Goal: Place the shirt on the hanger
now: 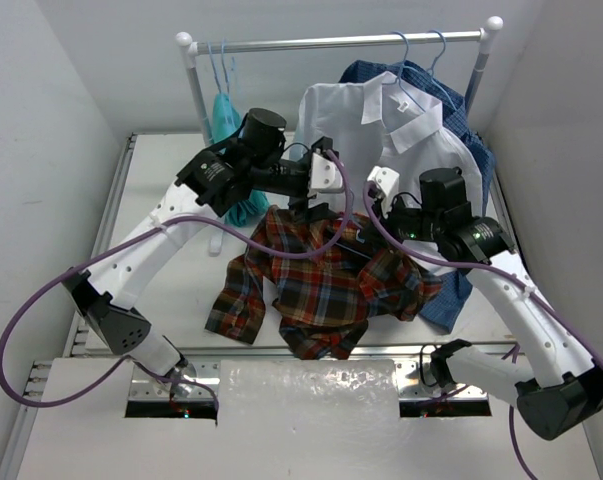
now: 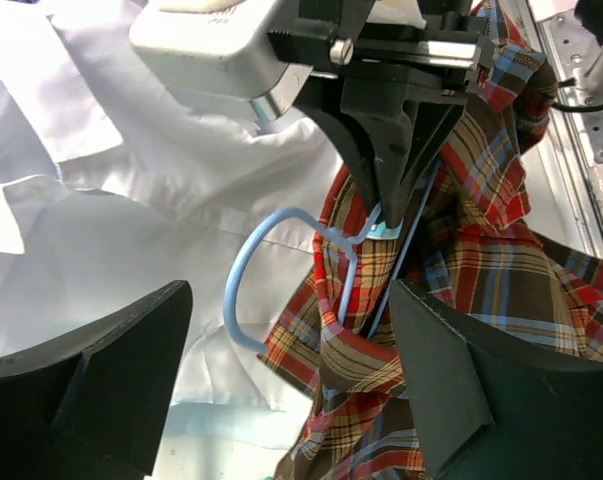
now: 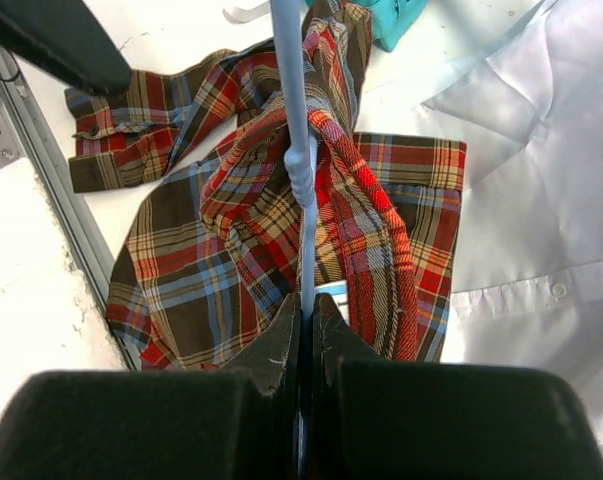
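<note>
Shirt: red, brown, yellow & light blue plaid flannel shirt is lying bunched mid-table, collar end lifted twd the grippers, one sleeve trailing flat on the top.
Hanger: thin pale-blue wire hanger is passing down into the collar opening; its hook is sticking out clear of the cloth.
R gripper: clamping tight on the hanger wire near its neck, holding it up.
L gripper: fingers spread wide, gripping nothing, hovering facing hook & collar.
Done so far: hanger looks to be entering at the neck, approx. halfway at best.
Left to do: can't tell if either shoulder is seated; prob. L needs to be pulling fabric over each hanger arm.
Surface: plain white tabletop, metal rails along near edge.
Room: white walls; white clothes rail at back carrying plain white shirt, blue checked shirt, teal garment, spare blue hangers.
</note>
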Robot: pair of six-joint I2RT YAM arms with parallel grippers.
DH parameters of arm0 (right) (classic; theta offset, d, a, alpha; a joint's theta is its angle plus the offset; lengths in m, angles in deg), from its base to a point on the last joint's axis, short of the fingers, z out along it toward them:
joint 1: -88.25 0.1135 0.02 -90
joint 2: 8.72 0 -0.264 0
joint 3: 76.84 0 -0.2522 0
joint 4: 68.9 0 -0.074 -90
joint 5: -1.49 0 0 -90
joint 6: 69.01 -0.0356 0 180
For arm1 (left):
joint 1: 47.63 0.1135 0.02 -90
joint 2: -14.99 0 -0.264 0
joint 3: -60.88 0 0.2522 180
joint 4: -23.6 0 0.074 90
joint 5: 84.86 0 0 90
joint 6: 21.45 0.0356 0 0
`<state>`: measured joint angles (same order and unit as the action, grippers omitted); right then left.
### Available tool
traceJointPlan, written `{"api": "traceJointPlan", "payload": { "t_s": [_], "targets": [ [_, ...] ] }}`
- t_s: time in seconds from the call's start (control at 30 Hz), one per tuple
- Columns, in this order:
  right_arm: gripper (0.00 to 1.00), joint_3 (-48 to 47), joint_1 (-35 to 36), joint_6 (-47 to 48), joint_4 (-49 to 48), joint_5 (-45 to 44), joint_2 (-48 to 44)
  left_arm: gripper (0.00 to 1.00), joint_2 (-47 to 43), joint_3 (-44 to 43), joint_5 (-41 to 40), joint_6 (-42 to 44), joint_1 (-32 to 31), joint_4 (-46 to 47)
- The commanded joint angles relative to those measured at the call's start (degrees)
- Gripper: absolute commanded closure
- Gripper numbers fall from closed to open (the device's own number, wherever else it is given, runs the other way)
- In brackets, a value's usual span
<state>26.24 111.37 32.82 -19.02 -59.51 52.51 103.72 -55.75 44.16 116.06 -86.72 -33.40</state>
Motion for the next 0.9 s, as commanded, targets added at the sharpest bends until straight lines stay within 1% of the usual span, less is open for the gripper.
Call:
{"api": "traceJointPlan", "payload": {
  "t_s": [0.0,0.07,0.13,0.17,0.2,0.27,0.3,0.5,0.53,0.6,0.63,0.7,0.73,0.77,0.8,0.87],
  "targets": [
    [1.00,-0.04,0.70,1.00,-4.83,0.45,-0.15,0.23,0.22,-2.69,0.70,-0.83,-1.16,0.00],
    [1.00,0.40,1.14,1.08,-5.35,0.45,0.55,0.29,0.13,-2.16,0.35,-1.45,-2.30,-0.26],
    [1.00,0.58,1.84,1.08,-6.41,0.36,0.90,0.54,-0.05,-0.58,-1.31,-2.06,-2.74,0.52],
    [1.00,0.75,2.20,1.08,-6.85,0.28,0.99,0.77,-0.13,0.29,-2.71,-2.68,-2.74,1.23],
    [1.00,0.93,2.81,1.17,-7.37,0.19,1.08,0.85,-0.22,0.56,-3.16,-3.64,-2.74,1.75],
    [1.00,1.19,3.08,1.26,-7.47,0.27,1.26,0.95,-0.31,0.39,-3.78,-4.09,-2.74,2.72],
    [1.00,1.37,3.25,1.52,-7.12,0.27,1.43,1.00,-0.40,0.13,-3.69,-4.18,-2.74,2.81],
    [1.00,2.95,3.25,2.05,-6.50,0.54,1.96,1.00,-0.31,-0.93,-2.90,-3.12,-2.74,0.71],
    [0.95,2.86,3.17,1.27,-6.67,-0.42,1.96,1.00,-0.48,-0.76,-4.03,-3.47,-2.74,0.88],
    [0.63,2.34,3.08,1.08,-6.15,-2.26,1.70,1.00,-0.75,-0.23,-5.97,-4.44,-2.66,1.75],
    [0.42,1.47,3.08,1.08,-5.80,-4.71,1.44,1.00,-0.92,-0.05,-7.11,-4.53,-2.66,2.02],
    [0.21,0.32,2.20,0.65,-4.57,-7.62,0.12,1.00,-1.63,0.74,-10.36,-5.23,-2.48,3.25],
    [0.01,-1.34,1.85,0.21,-4.04,-9.72,-0.23,1.00,-1.80,1.18,-11.94,-5.49,-2.31,3.60],
    [0.01,-2.40,0.54,-0.14,-2.04,-13.40,-0.58,1.00,-2.15,1.27,-12.39,-5.84,-1.96,3.87],
    [0.01,-4.41,-0.52,-1.10,-0.97,-14.74,-1.20,1.00,-2.33,1.27,-12.57,-6.80,-1.08,4.39],
    [0.01,-5.22,-3.42,-2.60,0.44,-18.35,-2.43,1.00,-2.59,1.09,-12.40,-8.21,0.85,5.36]
  ]
}}
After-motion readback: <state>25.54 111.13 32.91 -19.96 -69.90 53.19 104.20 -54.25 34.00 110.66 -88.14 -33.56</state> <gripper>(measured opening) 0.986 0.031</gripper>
